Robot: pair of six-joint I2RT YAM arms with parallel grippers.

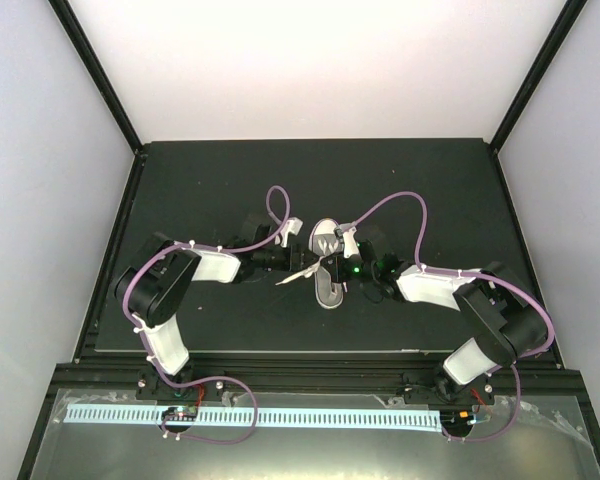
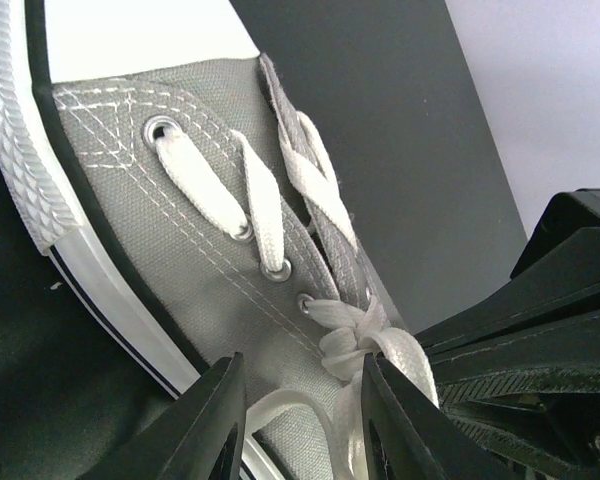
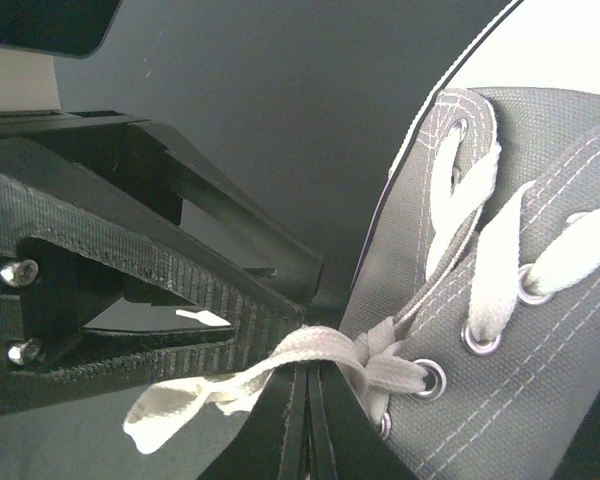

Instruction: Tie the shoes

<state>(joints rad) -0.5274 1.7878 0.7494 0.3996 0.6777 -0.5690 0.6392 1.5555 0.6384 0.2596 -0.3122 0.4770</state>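
Partly: right pincer (image 3: pixel 305 380) clamps lace (image 3: pixel 195 395) just beside first knot (image 3: pixel 365 352); left pincer (image 2: pixel 302 375) stands apart around lace (bow remains).

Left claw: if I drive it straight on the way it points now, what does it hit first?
The left claw would likely meet the white lace lying between its fingers first, with the grey sneaker side right behind it. Depth is unclear.
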